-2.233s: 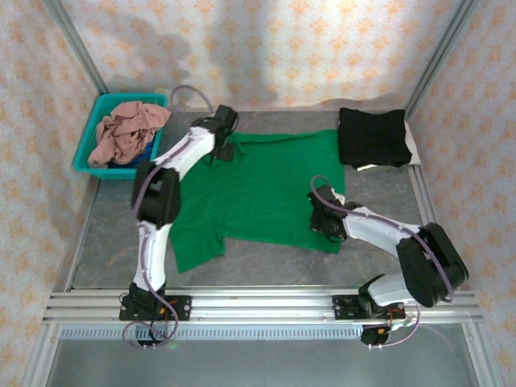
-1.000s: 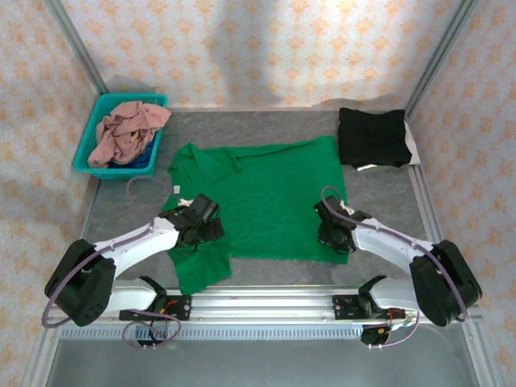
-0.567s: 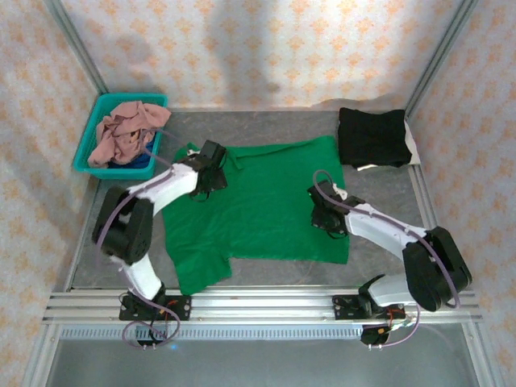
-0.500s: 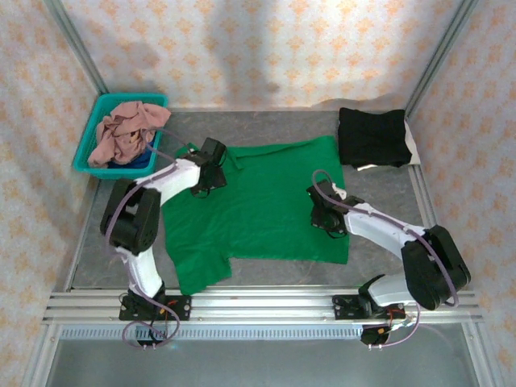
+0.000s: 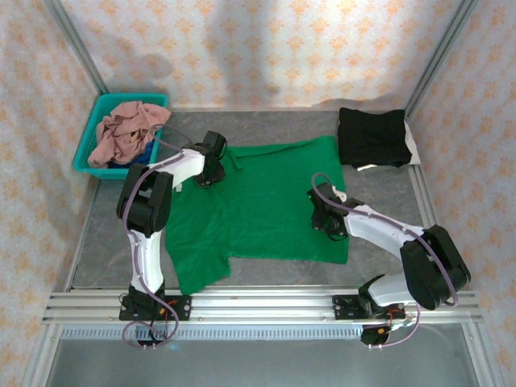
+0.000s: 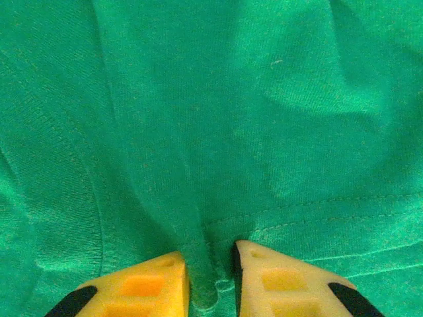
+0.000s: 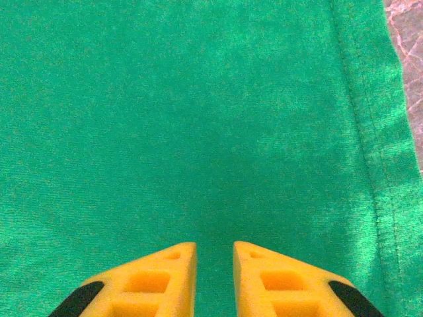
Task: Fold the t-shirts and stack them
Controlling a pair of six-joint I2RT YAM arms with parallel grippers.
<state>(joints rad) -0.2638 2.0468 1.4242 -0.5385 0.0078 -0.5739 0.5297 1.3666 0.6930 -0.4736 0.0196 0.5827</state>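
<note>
A bright green t-shirt lies spread flat in the middle of the table. My left gripper is at its far left corner, near the collar. In the left wrist view this gripper is closing on a raised fold of the green cloth just below a stitched hem. My right gripper hovers just above the shirt close to its right edge. There its jaws stand nearly together above the green cloth. A folded black t-shirt lies at the far right.
A teal basket at the far left holds a crumpled pink t-shirt over a bit of blue cloth. The shirt's stitched right hem runs beside bare grey table. Metal frame posts and patterned walls ring the table.
My left arm swung from the shirt's near left part to its far left corner and its jaws are closing on a fold of cloth. The right gripper has barely moved.
</note>
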